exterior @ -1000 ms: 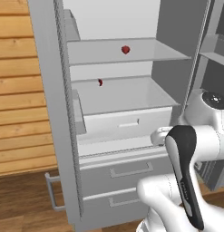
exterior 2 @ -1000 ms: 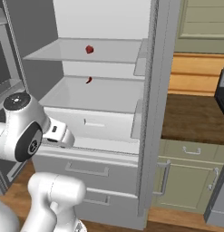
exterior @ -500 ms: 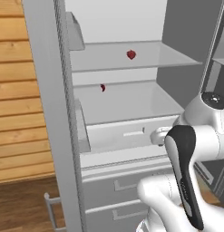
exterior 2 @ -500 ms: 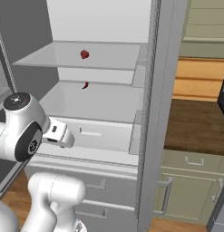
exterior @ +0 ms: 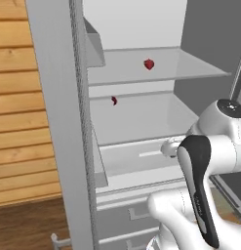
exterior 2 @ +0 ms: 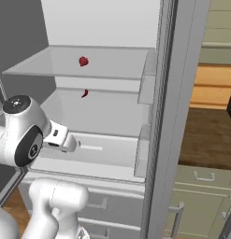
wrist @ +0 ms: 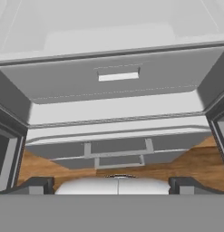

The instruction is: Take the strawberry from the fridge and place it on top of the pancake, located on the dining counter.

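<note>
Red strawberry sits on the upper fridge shelf; my gripper, jaws spread wide and empty, must rise from bin level and approach level

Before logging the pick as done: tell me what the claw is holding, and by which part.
Nothing. The claw is open and empty, facing the fridge drawer fronts. The strawberry sits on the upper glass shelf, not yet grasped.

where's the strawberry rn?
The strawberry sits on the upper glass shelf inside the open fridge, near the shelf's middle; in the right base view it is left of centre, above the white drawer bin.
</note>
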